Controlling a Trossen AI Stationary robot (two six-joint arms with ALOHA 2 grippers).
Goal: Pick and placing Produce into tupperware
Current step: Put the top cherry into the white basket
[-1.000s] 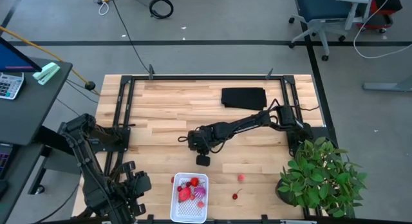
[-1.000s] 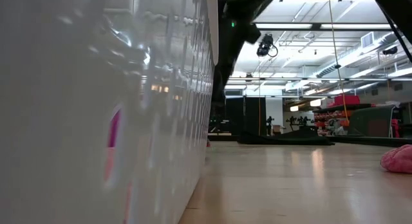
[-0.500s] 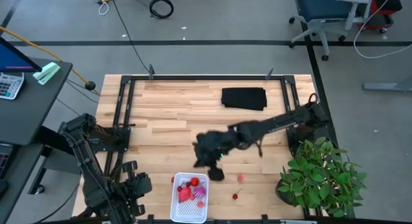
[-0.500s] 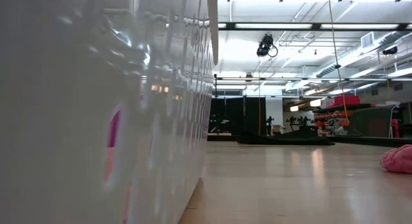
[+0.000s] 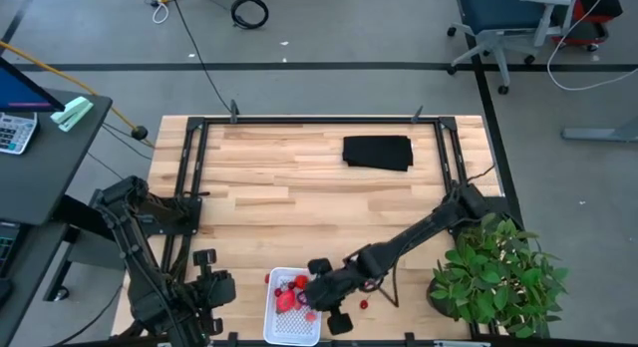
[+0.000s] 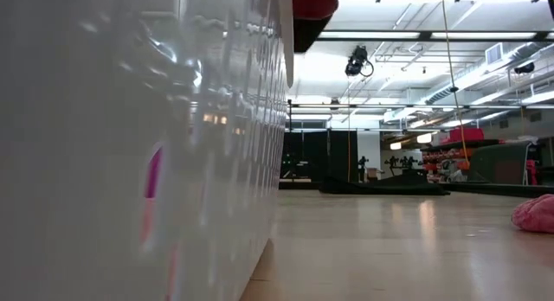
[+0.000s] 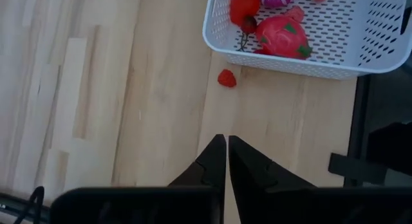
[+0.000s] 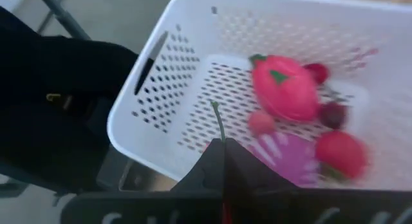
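The white tupperware [image 5: 294, 322] sits at the table's near edge and holds several pieces: a red-pink one [image 8: 285, 87], a purple one [image 8: 283, 153] and red ones. My right gripper [image 5: 319, 295] hovers over its right side, shut on a red piece of produce [image 6: 313, 3]. A small red piece [image 7: 226, 78] lies on the table just left of the tupperware, and another [image 5: 364, 304] lies to its right. My left gripper [image 7: 226, 143] waits shut at the near-left corner. A pink piece [image 6: 535, 213] lies on the table in the low view. My right gripper [image 8: 223, 143] pinches a red piece between its two fingers; red shows in the slit between them [image 8: 224, 211]. A thin green stem [image 8: 218, 121] sticks out past the fingertips. The piece is lifted clear, above the tupperware's inside.
A flat black cloth [image 5: 378, 153] lies near the far edge. A green potted plant [image 5: 498, 272] stands at the near-right corner, beside the right arm's base. Bare wood lies between the cloth and the tupperware. The tupperware's wall [image 6: 130, 145] fills the low view's left half.
My right gripper has swept from the middle of the table toward the near edge, ending above the tupperware's right side, fingers still shut. The arm now stretches slanting from the right side down to the near edge. The red piece has come into the low view's top.
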